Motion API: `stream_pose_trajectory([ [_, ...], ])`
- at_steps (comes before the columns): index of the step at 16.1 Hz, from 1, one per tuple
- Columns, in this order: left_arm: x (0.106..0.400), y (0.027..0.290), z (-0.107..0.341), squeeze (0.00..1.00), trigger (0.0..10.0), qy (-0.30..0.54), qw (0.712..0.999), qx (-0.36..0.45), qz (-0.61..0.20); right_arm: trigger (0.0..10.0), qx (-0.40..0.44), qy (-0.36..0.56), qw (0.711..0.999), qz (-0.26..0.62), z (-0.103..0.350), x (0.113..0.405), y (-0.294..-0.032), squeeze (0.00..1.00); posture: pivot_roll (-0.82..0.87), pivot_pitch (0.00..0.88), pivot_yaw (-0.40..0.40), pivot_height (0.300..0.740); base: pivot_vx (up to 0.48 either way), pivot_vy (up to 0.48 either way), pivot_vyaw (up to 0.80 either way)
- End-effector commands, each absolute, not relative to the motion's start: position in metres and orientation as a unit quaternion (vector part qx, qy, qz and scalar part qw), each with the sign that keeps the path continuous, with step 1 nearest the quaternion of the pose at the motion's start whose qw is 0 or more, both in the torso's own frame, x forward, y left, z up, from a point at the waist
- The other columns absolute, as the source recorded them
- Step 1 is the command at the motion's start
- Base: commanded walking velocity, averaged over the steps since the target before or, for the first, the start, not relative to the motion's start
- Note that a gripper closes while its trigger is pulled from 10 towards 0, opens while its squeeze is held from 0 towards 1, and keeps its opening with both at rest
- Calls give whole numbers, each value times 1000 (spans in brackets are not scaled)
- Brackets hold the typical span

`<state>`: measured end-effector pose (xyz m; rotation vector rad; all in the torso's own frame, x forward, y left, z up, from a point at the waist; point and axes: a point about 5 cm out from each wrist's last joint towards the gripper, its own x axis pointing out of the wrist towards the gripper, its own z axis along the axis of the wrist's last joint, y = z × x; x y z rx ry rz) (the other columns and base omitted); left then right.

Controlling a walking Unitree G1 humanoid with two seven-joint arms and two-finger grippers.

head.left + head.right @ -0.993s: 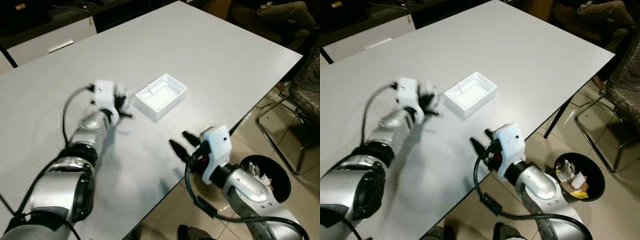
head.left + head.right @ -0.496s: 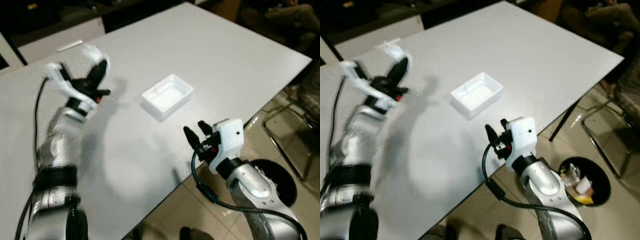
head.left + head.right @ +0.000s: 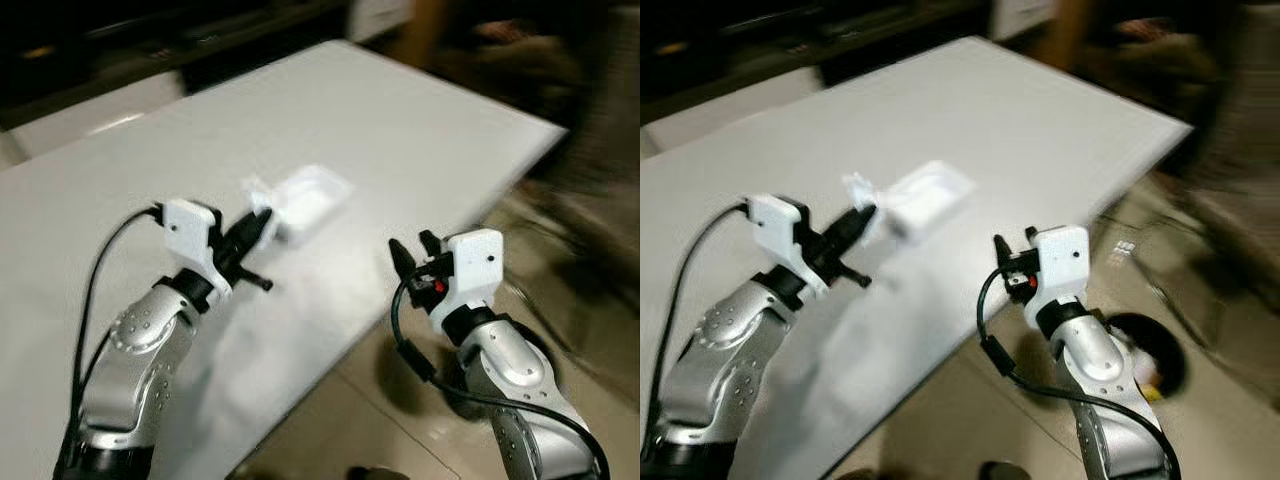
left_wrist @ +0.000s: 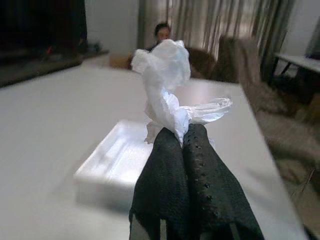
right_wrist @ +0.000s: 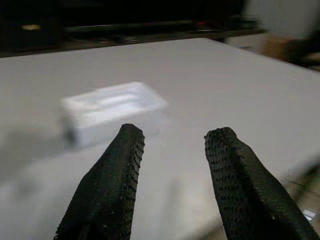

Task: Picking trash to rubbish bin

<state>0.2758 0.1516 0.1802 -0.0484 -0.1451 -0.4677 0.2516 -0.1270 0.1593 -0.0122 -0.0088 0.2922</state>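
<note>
Over our white desk (image 3: 420,120), our left gripper (image 4: 181,137) pinched crumpled tissue (image 4: 167,90) above the tray (image 5: 107,107); our right gripper (image 5: 172,142) hovered, fingers apart.

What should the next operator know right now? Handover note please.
Left pincer: shut on a crumpled white tissue wad, held above the white table beside the shallow white rectangular plastic tray.
Right pincer: open, holding nothing, raised off the table's near edge, pointing toward the tray.
Round black rubbish bin: on the floor behind the right arm, with some scraps in it; the head views are blurred.
Done: tissue picked up.
Left: carry the tissue to the bin and drop it; the tray sits on the table, probably next.
</note>
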Motion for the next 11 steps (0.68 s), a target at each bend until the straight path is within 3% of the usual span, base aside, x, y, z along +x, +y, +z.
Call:
stream_pose_trajectory([
  [1, 275, 150, 179, 0, 10000, -59, 975, -25, -213, 10000, -10, -7, 991, 135, 159, 252, -131, 0, -38, 40, -11, 740, 0, 0, -800],
  [7, 256, 156, 148, 0, 10000, 36, 991, 35, -127, 10000, -9, 9, 990, 141, 153, 252, -129, 0, -36, 70, -51, 740, 0, 0, -800],
  [11, 246, 153, 137, 0, 10000, 100, 985, 27, -142, 10000, -8, 25, 991, 132, 146, 247, -130, 0, -38, 91, -36, 740, 0, 0, -800],
])
